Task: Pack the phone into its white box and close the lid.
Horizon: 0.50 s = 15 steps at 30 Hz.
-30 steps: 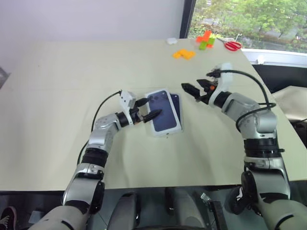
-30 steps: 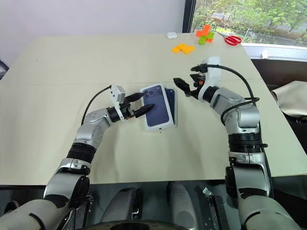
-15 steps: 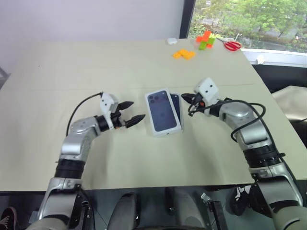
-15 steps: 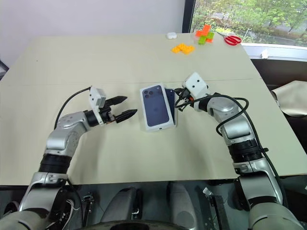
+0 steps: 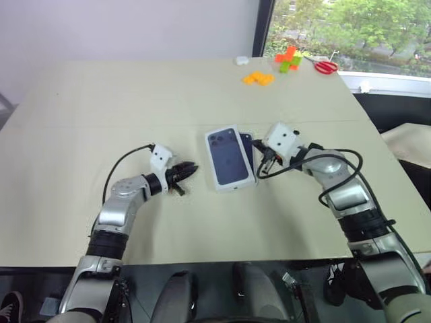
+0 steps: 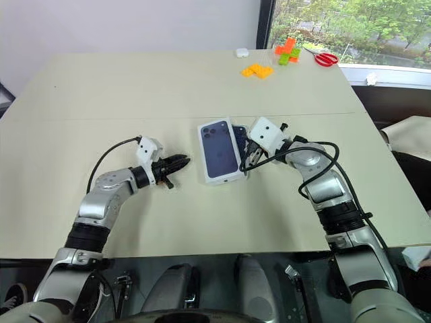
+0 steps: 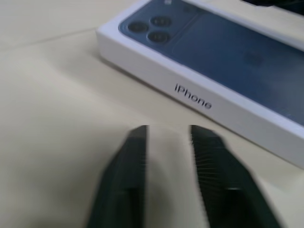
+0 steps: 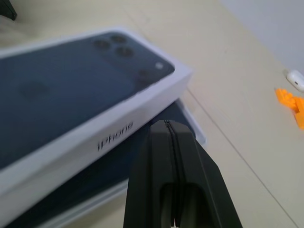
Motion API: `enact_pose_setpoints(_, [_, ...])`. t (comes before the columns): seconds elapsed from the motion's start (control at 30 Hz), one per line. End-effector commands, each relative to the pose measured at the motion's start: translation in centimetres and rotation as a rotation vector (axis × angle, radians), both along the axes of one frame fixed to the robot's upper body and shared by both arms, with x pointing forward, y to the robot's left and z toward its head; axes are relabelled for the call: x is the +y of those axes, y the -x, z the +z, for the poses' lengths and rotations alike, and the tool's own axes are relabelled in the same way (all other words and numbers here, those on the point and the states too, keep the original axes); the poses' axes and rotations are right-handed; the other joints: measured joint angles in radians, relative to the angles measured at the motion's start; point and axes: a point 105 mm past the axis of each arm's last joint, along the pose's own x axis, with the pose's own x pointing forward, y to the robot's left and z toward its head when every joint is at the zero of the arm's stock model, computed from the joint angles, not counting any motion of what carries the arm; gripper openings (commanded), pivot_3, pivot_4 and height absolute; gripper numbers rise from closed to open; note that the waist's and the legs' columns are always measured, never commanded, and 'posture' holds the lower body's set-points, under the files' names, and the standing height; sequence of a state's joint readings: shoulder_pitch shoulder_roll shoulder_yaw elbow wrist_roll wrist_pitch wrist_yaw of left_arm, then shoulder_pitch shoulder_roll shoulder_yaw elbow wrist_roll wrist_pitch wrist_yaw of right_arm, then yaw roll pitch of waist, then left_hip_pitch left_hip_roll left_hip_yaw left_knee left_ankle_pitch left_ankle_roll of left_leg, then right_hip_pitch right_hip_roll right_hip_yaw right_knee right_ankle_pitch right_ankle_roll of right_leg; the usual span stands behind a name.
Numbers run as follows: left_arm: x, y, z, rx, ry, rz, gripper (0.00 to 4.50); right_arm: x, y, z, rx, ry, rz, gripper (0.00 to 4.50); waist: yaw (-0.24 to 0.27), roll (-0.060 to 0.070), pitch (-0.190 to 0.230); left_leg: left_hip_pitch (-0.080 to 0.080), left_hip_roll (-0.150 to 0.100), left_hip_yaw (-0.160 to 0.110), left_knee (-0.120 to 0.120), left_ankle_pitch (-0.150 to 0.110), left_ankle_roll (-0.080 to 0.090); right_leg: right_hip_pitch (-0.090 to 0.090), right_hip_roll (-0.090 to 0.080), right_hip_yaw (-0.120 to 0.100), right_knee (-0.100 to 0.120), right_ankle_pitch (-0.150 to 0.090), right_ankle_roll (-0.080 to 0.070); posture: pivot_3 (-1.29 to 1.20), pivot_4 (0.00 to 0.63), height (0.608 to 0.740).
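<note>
The lid point(image 5: 229, 157), white with a dark blue phone printed on its top, lies askew over the white box point(image 8: 192, 127) near the middle of the pale worktop point(image 5: 101, 101), so that it covers most of the tray and leaves a strip on the robot's right side uncovered. In that uncovered strip the phone point(image 5: 246, 145) shows as a dark navy band inside the tray, its far end jutting out past the lid's edge. The left hand point(image 5: 189, 170) sits low over the worktop just beside the lid's left long side, apart from it, pointing toward it; in the head views its fingers look drawn nearly together, while the left wrist view shows a narrow gap between them, and they hold nothing. The right hand point(image 6: 250, 158) rests at the opposite long side, its two fingers pressed flat against each other with nothing between them, their tips right at the exposed edge of the tray; whether they touch it cannot be told. At the far edge of the worktop lie orange blocks point(image 5: 258, 78), a green and orange cluster of blocks point(image 5: 288, 56), red-handled scissors point(image 5: 326, 65) and a small white case point(image 5: 242, 60).
</note>
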<state>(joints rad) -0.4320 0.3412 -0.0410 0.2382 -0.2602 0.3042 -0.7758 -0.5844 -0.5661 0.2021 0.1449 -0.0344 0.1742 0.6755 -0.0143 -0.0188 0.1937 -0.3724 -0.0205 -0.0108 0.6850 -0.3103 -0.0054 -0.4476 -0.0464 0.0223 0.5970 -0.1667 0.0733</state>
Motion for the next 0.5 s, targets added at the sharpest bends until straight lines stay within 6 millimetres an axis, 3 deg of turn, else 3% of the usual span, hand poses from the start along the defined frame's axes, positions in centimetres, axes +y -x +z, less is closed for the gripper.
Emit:
enact_pose_setpoints(0.03, [-1.6, 0.0, 0.4, -0.024, -0.012, -0.038, 0.11, -0.3, 0.0, 0.5, -0.060, 0.057, 0.008, 0.00, 0.001, 0.000, 0.000, 0.000, 0.000, 0.000, 0.000, 0.000, 0.000, 0.000, 0.000, 0.000, 0.000, 0.000, 0.000, 0.00, 0.150, 0.740])
enact_pose_setpoints(0.33, [-2.2, -0.6, -0.3, -0.020, -0.049, -0.032, 0.11, 0.3, 1.1, -1.1, -0.057, 0.128, 0.044, 0.00, 0.001, 0.000, 0.000, 0.003, 0.000, 0.000, 0.000, 0.000, 0.000, 0.003, 0.000, 0.000, 0.000, 0.000, 0.000, 0.00, 0.150, 0.740])
enact_pose_setpoints(0.5, [-2.6, -1.5, -0.3, -0.041, -0.045, -0.016, 0.11, 0.7, 1.2, -1.0, -0.057, 0.109, 0.046, 0.00, 0.003, 0.000, 0.000, 0.003, 0.000, 0.000, 0.000, 0.000, 0.000, 0.004, 0.000, 0.000, 0.000, 0.000, 0.000, 0.00, 0.150, 0.740])
